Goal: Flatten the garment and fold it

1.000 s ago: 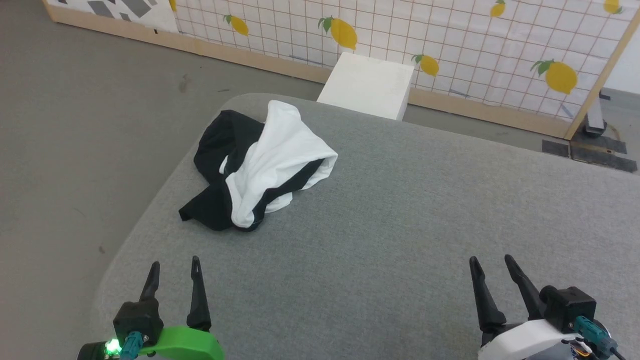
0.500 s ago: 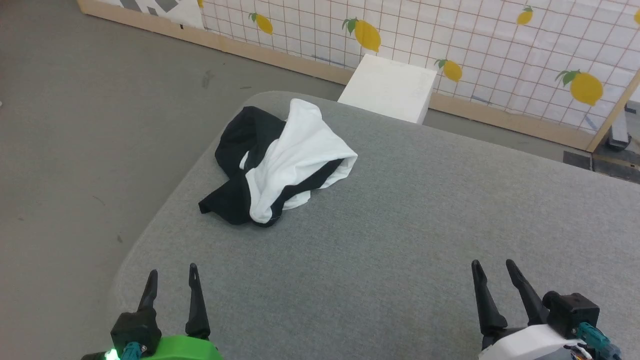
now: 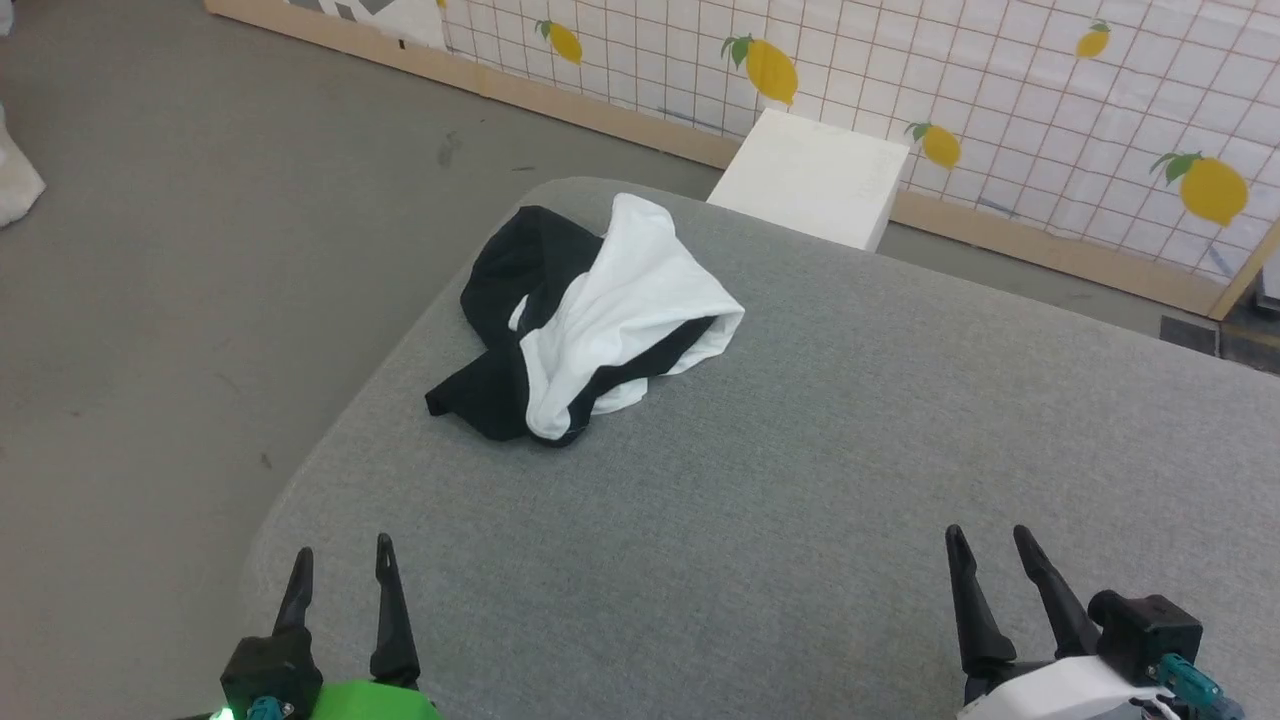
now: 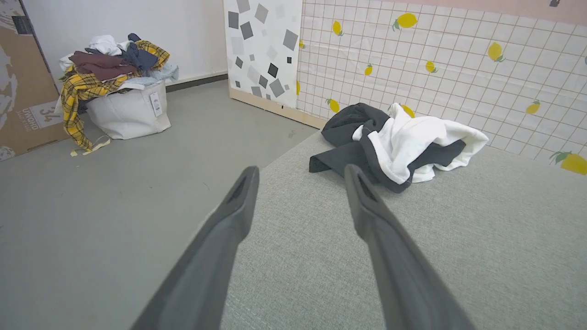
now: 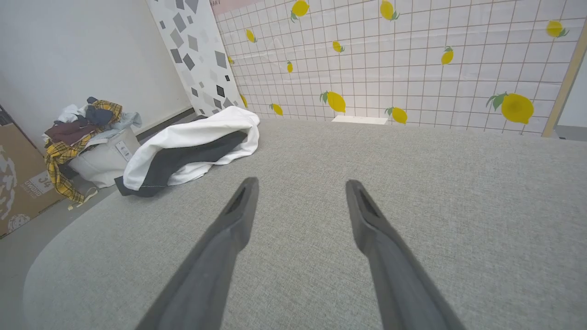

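The garment [image 3: 600,320] lies crumpled in a heap near the far left corner of the grey padded table [image 3: 800,480], white cloth on top with black sleeves bunched under and left of it. Its chest print is hidden. It also appears ahead in the left wrist view as the garment [image 4: 403,142] and at the left in the right wrist view as the garment [image 5: 192,146]. My left gripper [image 3: 342,560] stands open at the near left edge, well short of the heap. Far from the cloth, my right gripper [image 3: 987,540] is open at the near right, empty.
A white box [image 3: 810,180] stands on the floor just beyond the table's far edge, before a lemon-patterned wall [image 3: 1000,100]. A white laundry bin [image 4: 124,110] piled with clothes sits on the grey floor to the left, beside a cardboard box [image 4: 23,91].
The whole head picture has shifted right, so the camera has turned left. The garment lies as before and both grippers stay open in place.
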`<state>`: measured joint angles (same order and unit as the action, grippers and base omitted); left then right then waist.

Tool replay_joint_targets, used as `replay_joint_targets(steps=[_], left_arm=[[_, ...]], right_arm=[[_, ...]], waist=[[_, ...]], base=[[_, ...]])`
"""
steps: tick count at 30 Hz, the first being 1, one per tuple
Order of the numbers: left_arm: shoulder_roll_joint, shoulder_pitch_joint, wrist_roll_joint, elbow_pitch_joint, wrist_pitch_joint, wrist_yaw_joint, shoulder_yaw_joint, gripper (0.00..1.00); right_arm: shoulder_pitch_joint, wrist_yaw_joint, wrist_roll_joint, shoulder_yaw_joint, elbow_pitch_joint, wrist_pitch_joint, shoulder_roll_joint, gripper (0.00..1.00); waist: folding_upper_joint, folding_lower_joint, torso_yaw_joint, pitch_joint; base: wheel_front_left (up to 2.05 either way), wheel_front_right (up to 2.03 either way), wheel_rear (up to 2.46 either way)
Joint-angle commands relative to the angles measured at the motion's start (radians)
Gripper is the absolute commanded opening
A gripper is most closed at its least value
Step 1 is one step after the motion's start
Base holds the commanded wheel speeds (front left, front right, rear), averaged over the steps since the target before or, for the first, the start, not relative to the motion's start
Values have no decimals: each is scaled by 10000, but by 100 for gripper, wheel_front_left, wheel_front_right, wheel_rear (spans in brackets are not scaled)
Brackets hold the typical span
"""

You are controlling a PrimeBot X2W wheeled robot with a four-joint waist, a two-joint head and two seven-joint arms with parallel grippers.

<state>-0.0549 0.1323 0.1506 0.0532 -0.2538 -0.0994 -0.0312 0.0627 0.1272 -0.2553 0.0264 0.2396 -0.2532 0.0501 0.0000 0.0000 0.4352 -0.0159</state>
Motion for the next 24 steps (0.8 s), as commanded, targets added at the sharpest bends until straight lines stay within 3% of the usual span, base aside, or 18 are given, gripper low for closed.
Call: replay_joint_targets(steps=[1, 11, 17, 24], left_arm=[[47, 174, -7, 21, -80, -61, -13, 100], [21, -145, -202, 105, -80, 158, -74, 100], [-455, -1595, -179, 730, -25, 868, -147, 100], [-1020, -4661, 606, 2472, 1581, 1796, -138, 100]], right_arm=[[110, 35, -27, 3, 9, -86, 1, 100], [14, 35, 182, 58, -172, -86, 1, 100], [-226, 35, 407, 186, -346, -86, 1, 100], [-799, 35, 976, 200, -1048, 19, 1, 100]], waist=[[0, 0, -11, 17], [0, 0, -98, 158], [0, 0, -403, 499], [0, 0, -1291, 1469]], base=[[0, 0, 0], [0, 0, 0], [0, 0, 0], [0, 0, 0]])
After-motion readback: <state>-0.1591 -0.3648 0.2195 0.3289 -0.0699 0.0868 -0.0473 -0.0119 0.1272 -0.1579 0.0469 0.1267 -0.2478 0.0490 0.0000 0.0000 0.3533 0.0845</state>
